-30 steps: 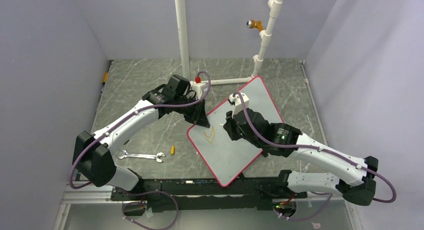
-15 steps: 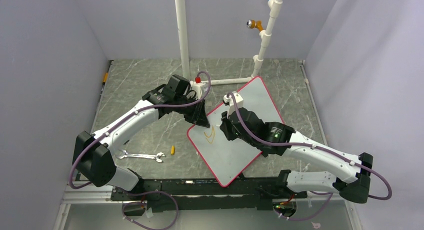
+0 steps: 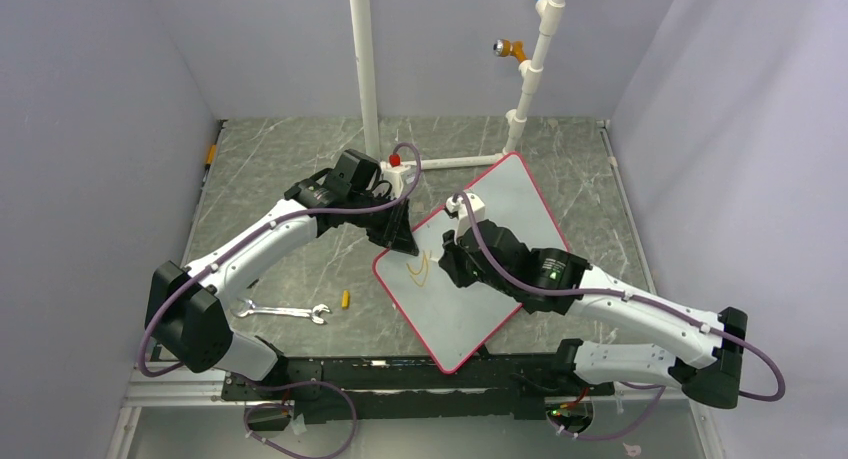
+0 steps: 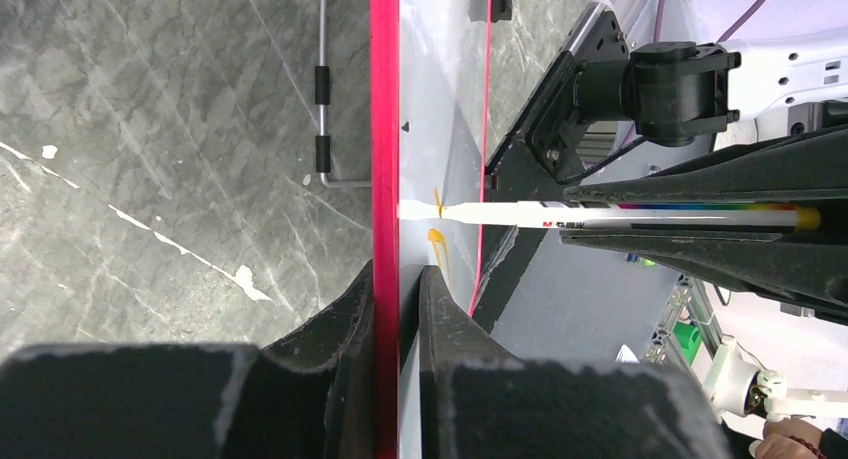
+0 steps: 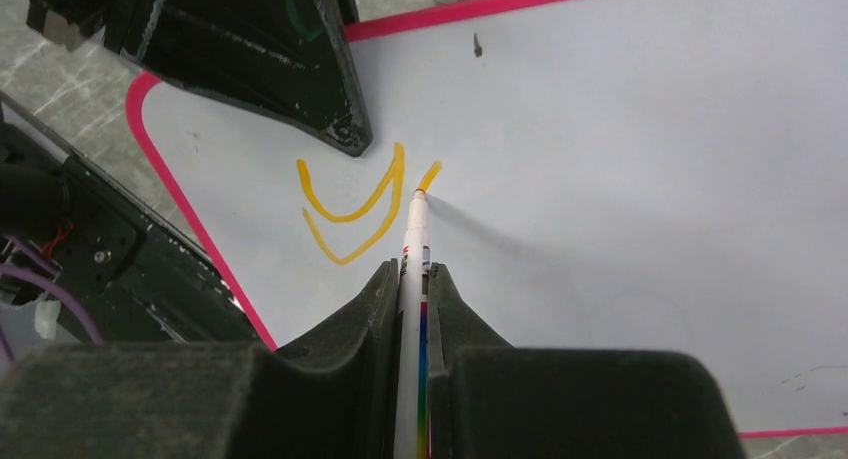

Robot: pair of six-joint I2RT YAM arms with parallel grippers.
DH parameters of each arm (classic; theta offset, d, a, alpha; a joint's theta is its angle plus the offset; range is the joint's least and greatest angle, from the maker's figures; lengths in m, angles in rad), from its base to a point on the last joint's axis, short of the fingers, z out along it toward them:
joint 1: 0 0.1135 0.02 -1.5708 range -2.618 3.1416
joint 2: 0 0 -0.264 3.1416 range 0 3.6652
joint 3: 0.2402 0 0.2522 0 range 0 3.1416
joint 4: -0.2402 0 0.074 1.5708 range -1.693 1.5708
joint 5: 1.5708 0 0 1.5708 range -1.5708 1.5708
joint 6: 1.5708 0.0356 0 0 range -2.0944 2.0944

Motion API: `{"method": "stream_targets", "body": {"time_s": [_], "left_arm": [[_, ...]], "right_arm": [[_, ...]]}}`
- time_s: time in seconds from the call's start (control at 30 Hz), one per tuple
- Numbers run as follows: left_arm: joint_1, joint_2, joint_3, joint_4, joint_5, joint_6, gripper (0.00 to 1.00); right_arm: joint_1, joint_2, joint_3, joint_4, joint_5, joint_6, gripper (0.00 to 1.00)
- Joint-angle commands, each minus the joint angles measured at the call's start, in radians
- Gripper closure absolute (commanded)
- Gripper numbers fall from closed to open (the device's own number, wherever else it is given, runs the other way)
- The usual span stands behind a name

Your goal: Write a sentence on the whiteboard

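The whiteboard [image 3: 505,219], pale grey with a red rim, lies tilted on the table. My left gripper [image 3: 404,241] is shut on its left edge; the left wrist view shows the red rim [image 4: 384,129] clamped between the fingers. My right gripper [image 3: 448,254] is shut on a white marker [image 5: 413,279] with a rainbow stripe. The marker tip touches the board at the end of a short orange-yellow stroke. The sentence [image 5: 350,204] is only a "Y"-like shape and that short stroke; it also shows in the top view [image 3: 419,270].
A silver wrench [image 3: 283,311] and a small yellow piece [image 3: 346,298] lie on the marble table left of the board. A white pipe frame [image 3: 365,69] stands behind the board, with a red knob [image 3: 395,160] at its base.
My right gripper has moved a little down the board with the marker. A short new stroke stands right of the first letter. The left arm has not moved.
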Motion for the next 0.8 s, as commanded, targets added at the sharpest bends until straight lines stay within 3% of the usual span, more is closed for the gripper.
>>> {"method": "stream_targets", "body": {"time_s": [0.0, 0.4, 0.77], "left_arm": [[0.003, -0.03, 0.022, 0.066, -0.105, 0.078, 1.0], [0.004, -0.029, 0.022, 0.071, -0.091, 0.077, 1.0], [0.004, -0.036, 0.017, 0.076, -0.083, 0.082, 1.0]], "right_arm": [[-0.002, -0.014, -0.053, -0.009, -0.048, 0.02, 1.0], [-0.032, 0.002, -0.005, -0.067, 0.06, 0.039, 1.0], [-0.054, 0.09, 0.108, -0.039, 0.027, -0.029, 1.0]]}}
